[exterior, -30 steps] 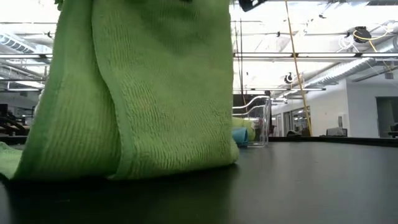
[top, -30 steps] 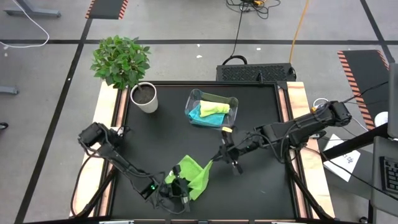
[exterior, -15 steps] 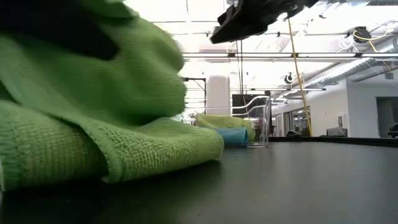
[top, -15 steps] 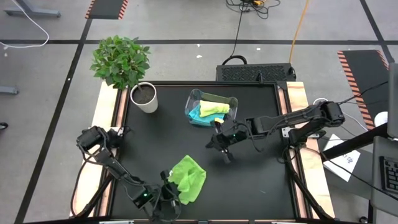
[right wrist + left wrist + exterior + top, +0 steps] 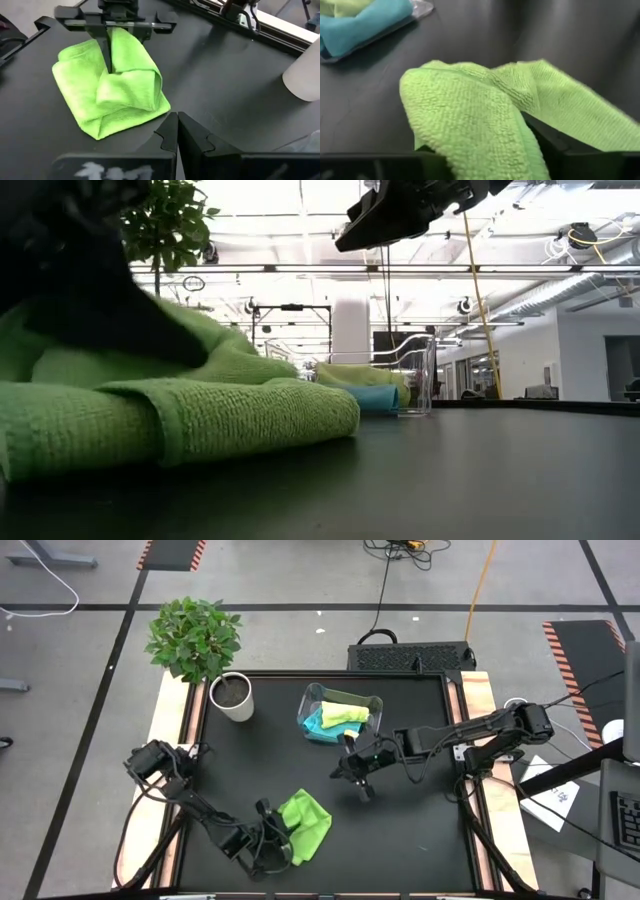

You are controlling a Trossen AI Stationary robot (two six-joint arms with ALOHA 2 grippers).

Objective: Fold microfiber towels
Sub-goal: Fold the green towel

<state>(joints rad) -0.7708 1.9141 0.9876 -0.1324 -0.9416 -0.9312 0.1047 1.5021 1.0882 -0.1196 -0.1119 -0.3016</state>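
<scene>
The left pincer (image 5: 272,840), fingers apart, sits on the bright green towel (image 5: 305,826) at the lower middle. The right pincer (image 5: 357,780) is pressed together at the middle.

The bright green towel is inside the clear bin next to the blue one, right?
Not quite. The high view shows the bright green towel lying on the black table, by the left gripper. The clear bin holds the blue one.

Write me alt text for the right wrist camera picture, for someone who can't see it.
A bright green towel lies loosely folded and rumpled on the black table, with the left gripper at its far edge, fingers apart, one finger lying on the cloth. In the foreground the right gripper points at the towel with its fingers shut. A white pot stands at the picture's edge.
</scene>
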